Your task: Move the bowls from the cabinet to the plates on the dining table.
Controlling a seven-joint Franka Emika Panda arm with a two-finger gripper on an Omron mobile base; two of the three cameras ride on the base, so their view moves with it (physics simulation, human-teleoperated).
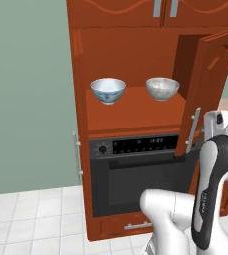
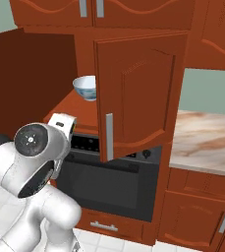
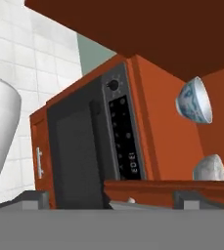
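Note:
The cabinet (image 1: 130,60) stands with its right door (image 1: 205,94) swung open over a shelf. Two bowls sit side by side on that shelf: a white one with a blue pattern (image 1: 108,90) on the left and a mottled grey one (image 1: 162,88) on the right. The rolled hand view shows the blue bowl (image 3: 194,101) and the grey bowl (image 3: 210,168) at its right side. My gripper (image 3: 112,201) is open with nothing between its fingers. It hangs above shelf level, by the door's lower edge and apart from both bowls. The plates and the dining table are out of view.
A black built-in oven (image 1: 135,174) with a control panel sits under the shelf. The open door (image 2: 133,93) juts out toward me and hides the grey bowl in the right base view. A marble-patterned counter (image 2: 207,140) over drawer cabinets lies to the right. White tiled floor lies below.

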